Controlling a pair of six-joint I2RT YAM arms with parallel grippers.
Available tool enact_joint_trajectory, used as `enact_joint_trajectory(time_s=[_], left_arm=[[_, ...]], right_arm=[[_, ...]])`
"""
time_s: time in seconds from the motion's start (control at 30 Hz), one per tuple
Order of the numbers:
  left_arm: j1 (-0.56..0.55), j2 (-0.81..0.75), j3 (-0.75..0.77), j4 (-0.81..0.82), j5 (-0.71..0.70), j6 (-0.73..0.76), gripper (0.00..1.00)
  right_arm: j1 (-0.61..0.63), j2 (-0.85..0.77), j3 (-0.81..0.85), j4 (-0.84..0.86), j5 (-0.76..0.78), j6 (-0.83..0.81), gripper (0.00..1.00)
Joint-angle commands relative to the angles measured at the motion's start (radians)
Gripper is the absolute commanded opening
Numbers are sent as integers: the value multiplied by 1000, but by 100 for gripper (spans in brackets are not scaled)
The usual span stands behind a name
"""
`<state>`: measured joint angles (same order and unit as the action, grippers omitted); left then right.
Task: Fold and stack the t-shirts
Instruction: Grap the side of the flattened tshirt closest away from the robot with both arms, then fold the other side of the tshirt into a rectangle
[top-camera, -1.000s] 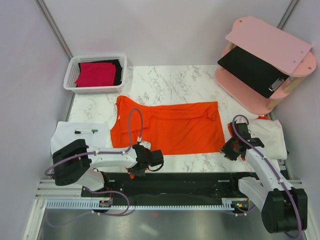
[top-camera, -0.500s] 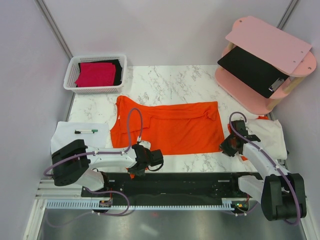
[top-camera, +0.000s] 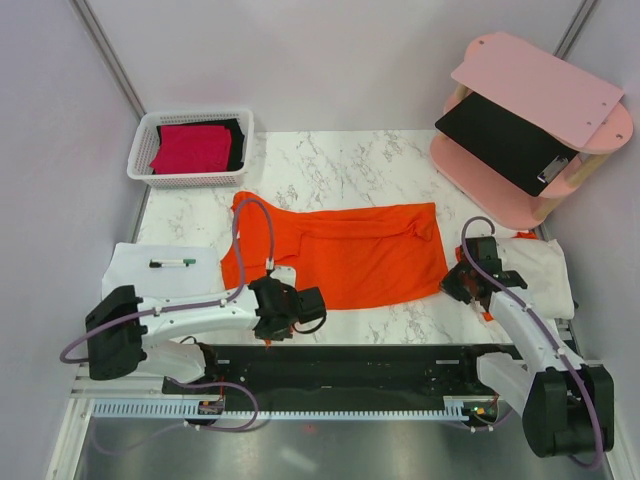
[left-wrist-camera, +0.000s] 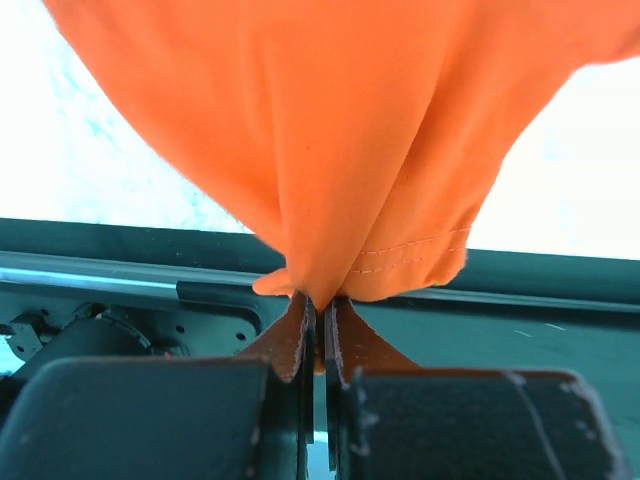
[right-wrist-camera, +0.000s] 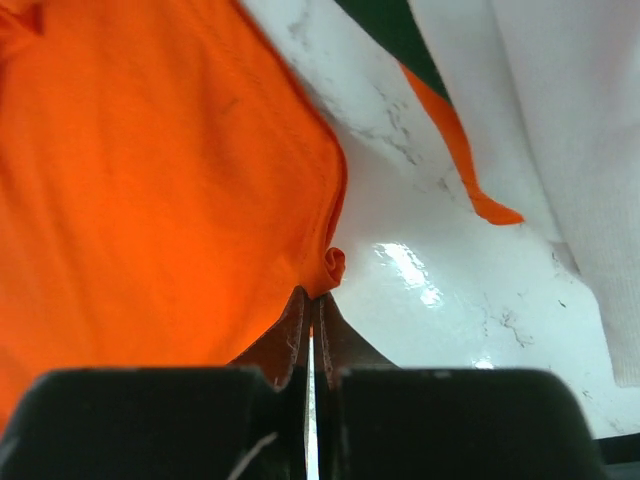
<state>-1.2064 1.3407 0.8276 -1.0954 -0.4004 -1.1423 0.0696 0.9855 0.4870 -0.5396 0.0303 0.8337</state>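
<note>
Orange t-shirt (top-camera: 340, 255), one, flat on the marble table (top-camera: 350, 170), long axis 9-to-3 o'clock; my left claw (left-wrist-camera: 318, 310) and right claw (right-wrist-camera: 312, 305) each pinch a near hem corner, with the cloth running toward 12 from both.

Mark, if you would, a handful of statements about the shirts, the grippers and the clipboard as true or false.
1. The left gripper is shut on the orange t-shirt. True.
2. The right gripper hangs open, holding nothing. False: it is shut on a corner of the orange t-shirt.
3. The white basket holds a folded crimson t-shirt. True.
4. The black clipboard lies in the white basket. False: it rests on the lower tier of the pink shelf.
</note>
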Motion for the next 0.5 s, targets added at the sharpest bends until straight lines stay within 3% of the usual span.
enact_joint_trajectory(time_s=[0.0,0.23,0.47], left_arm=[[8,-34,131,-136,-129,-92,2],[125,93,304,-222,-222,-24,2],[356,106,337,-135,-238,162,2]], right_arm=[[-2,-7,120,-16,-4,-76,0],[-2,166,222,33,10,-194,0],[-2,333,297,110,26,-242,0]])
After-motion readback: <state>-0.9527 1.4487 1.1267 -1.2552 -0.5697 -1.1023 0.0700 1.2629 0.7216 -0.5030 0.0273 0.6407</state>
